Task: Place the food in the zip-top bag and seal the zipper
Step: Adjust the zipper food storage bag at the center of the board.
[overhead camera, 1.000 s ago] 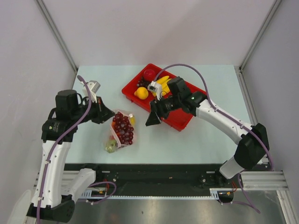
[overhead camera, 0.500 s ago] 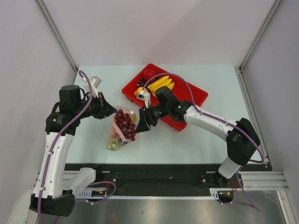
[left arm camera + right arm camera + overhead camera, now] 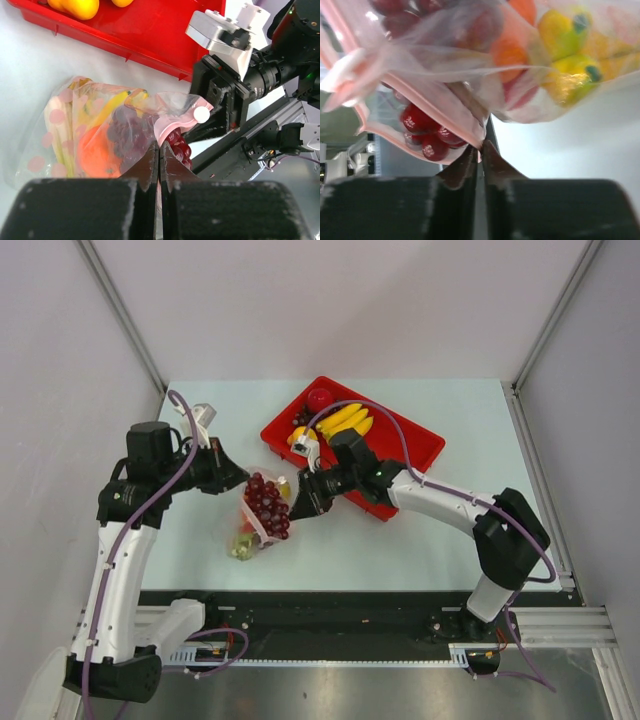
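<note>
The zip-top bag (image 3: 262, 520), grapes (image 3: 268, 502) inside, hangs just beside the red tray (image 3: 425, 443). Left gripper (image 3: 159, 155) and right gripper (image 3: 481, 149) each pinch its pink zipper (image 3: 435, 102), jaws closed thin on it.

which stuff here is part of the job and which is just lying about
Job: zip-top bag, zipper, grapes inside it, left end effector and right end effector, both pinching the bag's mouth.
Lying about: red tray, bananas, apple, lemon, table.

Right gripper (image 3: 481, 146) pinching zipper (image 3: 434, 106); grapes (image 3: 422, 132), orange (image 3: 507, 52) inside zip-top bag (image 3: 470, 35)
</note>
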